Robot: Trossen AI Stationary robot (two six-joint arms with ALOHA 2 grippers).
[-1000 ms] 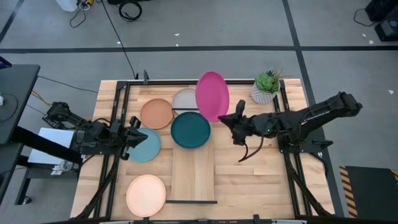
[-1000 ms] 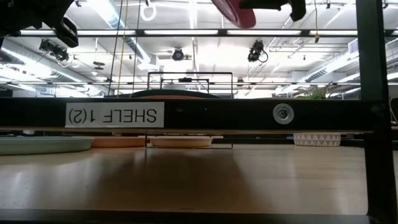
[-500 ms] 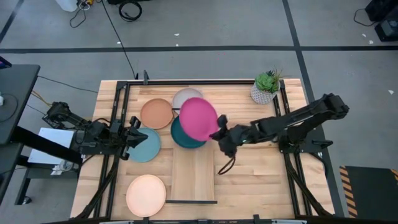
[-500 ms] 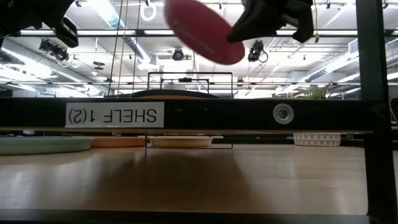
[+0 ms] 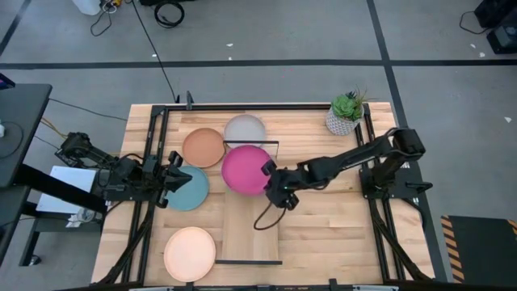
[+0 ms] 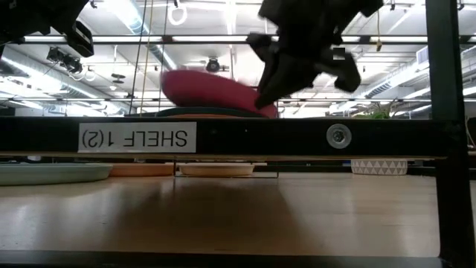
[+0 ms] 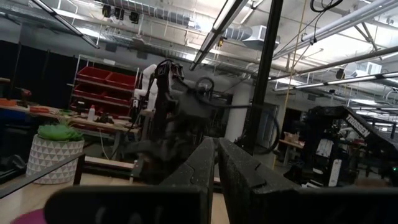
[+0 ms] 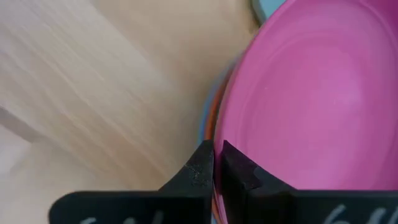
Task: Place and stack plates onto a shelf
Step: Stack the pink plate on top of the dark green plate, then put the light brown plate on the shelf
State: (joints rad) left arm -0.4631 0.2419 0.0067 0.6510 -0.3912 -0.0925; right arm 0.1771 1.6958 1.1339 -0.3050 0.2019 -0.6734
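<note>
Lowered since a second ago: round matte magenta plate (image 5: 245,170), now over my long light-wood shelf (image 5: 252,220), its rim clamped in my right gripper (image 5: 269,171). Left gripper (image 5: 173,177) pressed together, beside light teal plate (image 5: 192,187).

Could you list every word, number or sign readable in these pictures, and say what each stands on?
"SHELF 1(2)", upside down in the low view, on a white label stuck to the black bar running across that picture.
"TROSSEN", in the left wrist view, on the black robot arm at right.
No other text is readable in any view.
</note>
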